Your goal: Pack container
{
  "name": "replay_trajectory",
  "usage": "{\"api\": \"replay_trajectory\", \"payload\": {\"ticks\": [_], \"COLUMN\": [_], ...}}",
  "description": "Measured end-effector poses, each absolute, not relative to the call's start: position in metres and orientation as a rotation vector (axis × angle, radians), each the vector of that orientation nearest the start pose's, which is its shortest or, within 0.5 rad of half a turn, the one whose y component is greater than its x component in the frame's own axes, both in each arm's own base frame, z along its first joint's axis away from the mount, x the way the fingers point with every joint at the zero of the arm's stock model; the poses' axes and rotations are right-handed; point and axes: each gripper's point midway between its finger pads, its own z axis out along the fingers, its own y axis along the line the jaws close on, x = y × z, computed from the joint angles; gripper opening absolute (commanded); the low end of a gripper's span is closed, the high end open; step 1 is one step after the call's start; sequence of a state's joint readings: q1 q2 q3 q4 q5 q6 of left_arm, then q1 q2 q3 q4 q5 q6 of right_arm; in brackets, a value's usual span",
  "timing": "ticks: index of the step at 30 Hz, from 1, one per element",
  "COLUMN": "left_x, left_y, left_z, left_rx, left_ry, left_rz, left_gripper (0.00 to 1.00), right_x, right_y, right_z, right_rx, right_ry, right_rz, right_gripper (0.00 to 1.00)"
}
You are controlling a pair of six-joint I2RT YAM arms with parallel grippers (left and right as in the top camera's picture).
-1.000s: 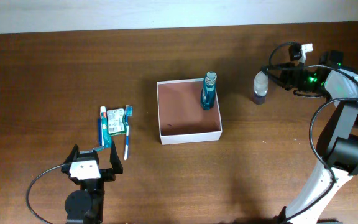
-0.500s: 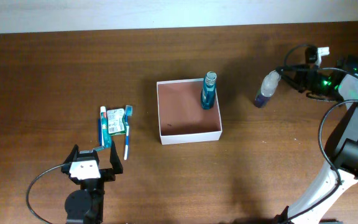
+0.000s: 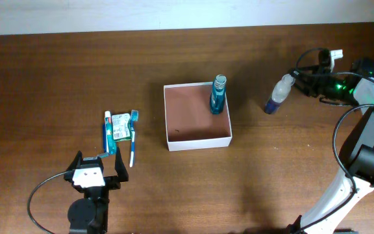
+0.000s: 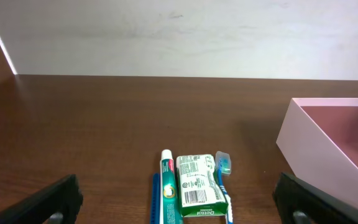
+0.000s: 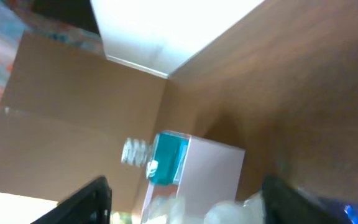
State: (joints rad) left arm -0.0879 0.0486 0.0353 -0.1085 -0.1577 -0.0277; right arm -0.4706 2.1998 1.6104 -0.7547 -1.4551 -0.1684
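Overhead: container (image 3: 197,142) mid-table, with a blue bottle (image 3: 217,95) upright in its far right corner. Right of the container, my right gripper (image 3: 291,81) has opened at the cap end of the tilted pale bottle (image 3: 277,97).

Left wrist: left gripper (image 4: 179,205) spread wide and empty, aimed at the toiletries (image 4: 194,193) left of the container.

Right wrist: blurred; the bottle shows between my fingers.

A bottle (image 3: 217,97) stands in the container's (image 3: 190,120) corner; toiletries (image 3: 121,127) lie left, another bottle (image 3: 276,99) seemingly tilted right.

Your dark wood table (image 3: 50,78) carries the container (image 3: 198,142) at its centre. At nine o'clock from it lie a toothpaste tube (image 3: 107,132), a green packet (image 3: 122,127) and a blue toothbrush (image 3: 132,149), side by side. At three o'clock a small bottle (image 3: 276,97) leans, perhaps just touching the table.
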Motion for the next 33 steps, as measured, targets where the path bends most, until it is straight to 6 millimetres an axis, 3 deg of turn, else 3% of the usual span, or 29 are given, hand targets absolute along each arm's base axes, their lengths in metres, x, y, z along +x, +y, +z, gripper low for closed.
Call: {"api": "replay_trajectory", "payload": {"ticks": [3, 10, 12, 15, 18, 20, 22, 24, 25, 27, 32, 33], "left_x": [0.245, 0.245, 0.245, 0.245, 0.245, 0.245, 0.245, 0.245, 0.245, 0.245, 0.245, 0.245], "left_y": [0.005, 0.005, 0.005, 0.005, 0.005, 0.005, 0.005, 0.005, 0.005, 0.005, 0.005, 0.005], "left_z": [0.153, 0.153, 0.153, 0.153, 0.153, 0.153, 0.153, 0.153, 0.153, 0.153, 0.153, 0.153], "left_rx": [-0.067, -0.067, -0.067, -0.066, -0.067, -0.067, -0.067, -0.066, -0.066, -0.067, -0.067, -0.067], "left_ry": [1.690, 1.690, 1.690, 1.690, 1.690, 1.690, 1.690, 1.690, 1.690, 1.691, 1.691, 1.690], "left_rz": [0.047, 0.047, 0.047, 0.047, 0.047, 0.047, 0.047, 0.047, 0.047, 0.047, 0.047, 0.047], "left_gripper": [1.00, 1.00, 1.00, 1.00, 1.00, 1.00, 1.00, 1.00, 1.00, 1.00, 1.00, 1.00], "right_x": [0.473, 0.488, 0.490, 0.485, 0.468, 0.457, 0.451, 0.448, 0.446, 0.446, 0.461, 0.461], "right_y": [-0.055, -0.103, -0.112, -0.119, -0.120, -0.114, -0.102, -0.082, -0.073, -0.052, -0.028, -0.026], "right_z": [0.150, 0.156, 0.166, 0.197, 0.228, 0.245, 0.258, 0.261, 0.260, 0.252, 0.241, 0.238], "right_rx": [0.153, 0.501, 0.595, 0.724, 0.830, 0.844, 0.802, 0.731, 0.703, 0.652, 0.560, 0.554], "right_ry": [1.996, 2.093, 2.145, 2.254, 2.380, 2.446, 2.489, 2.542, 2.567, 2.622, 2.636, 2.643], "right_rz": [1.591, 1.493, 1.409, 1.190, 0.888, 0.688, 0.525, 0.422, 0.398, 0.359, 0.313, 0.307], "right_gripper": [0.49, 0.49, 0.52, 0.56, 0.68, 0.72, 0.83, 0.97, 0.99, 0.99, 0.96, 0.80]}}
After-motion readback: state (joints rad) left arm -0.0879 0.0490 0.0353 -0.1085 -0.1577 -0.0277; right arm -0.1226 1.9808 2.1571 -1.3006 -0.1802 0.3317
